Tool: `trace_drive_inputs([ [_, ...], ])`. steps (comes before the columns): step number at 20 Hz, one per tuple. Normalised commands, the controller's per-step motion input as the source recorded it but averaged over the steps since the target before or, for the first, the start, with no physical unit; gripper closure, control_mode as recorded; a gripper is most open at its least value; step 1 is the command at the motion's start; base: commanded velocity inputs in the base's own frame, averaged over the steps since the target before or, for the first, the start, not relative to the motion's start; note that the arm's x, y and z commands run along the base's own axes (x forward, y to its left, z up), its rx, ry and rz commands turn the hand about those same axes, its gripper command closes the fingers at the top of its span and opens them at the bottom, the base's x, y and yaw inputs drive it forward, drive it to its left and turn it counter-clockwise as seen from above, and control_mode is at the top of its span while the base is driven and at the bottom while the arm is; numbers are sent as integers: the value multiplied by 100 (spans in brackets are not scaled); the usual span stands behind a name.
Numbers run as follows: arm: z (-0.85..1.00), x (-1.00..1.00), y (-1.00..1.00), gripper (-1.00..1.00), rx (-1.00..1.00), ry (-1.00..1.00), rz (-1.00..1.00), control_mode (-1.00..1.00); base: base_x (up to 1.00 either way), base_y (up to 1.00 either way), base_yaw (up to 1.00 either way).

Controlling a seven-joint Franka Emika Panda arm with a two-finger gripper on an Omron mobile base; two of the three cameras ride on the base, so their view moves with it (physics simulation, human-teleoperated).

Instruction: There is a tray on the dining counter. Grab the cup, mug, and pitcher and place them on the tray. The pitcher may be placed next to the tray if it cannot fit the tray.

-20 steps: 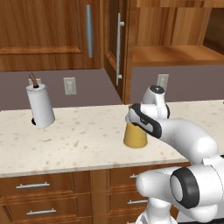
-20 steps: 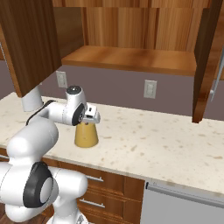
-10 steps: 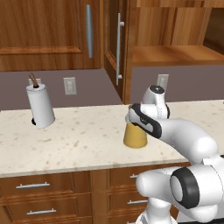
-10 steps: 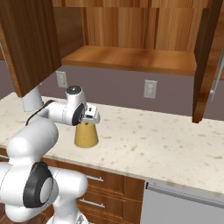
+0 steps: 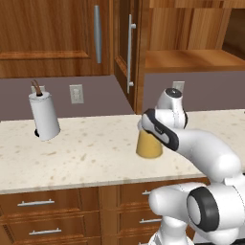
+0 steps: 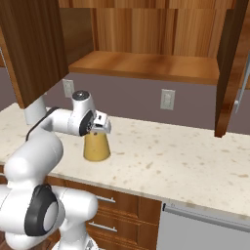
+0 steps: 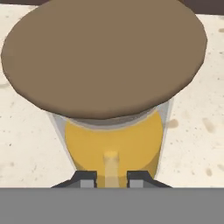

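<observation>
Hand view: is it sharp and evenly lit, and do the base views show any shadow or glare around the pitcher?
Hand view: the pitcher looms very close, its brown lid flatly lit, edges crisp, no glare. Left base view: the paper towel roll shows its holder's small black base at its foot; the pitcher's shadow on the counter is faint. Right base view: even rendered light, no blur.

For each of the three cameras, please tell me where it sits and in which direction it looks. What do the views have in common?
Left base view: behind the arm on its left, looking forward and down at the counter; the white arm rises at lower right, over the pitcher.
Right base view: behind on the right; the arm rises at lower left, its gripper at the pitcher's top.
Hand view: on the hand, looking along the fingertips at the pitcher's brown lid.
Shared: all show the pitcher held just above the speckled counter.
</observation>
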Motion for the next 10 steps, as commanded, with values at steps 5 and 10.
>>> trace_drive_inputs([
  [5, 28, -20, 0, 100, 0, -3, 0, -100, 0, 0, 0],
  [10, 9, -39, -12, 100, 0, -4, 0, -100, 0, 0, 0],
])
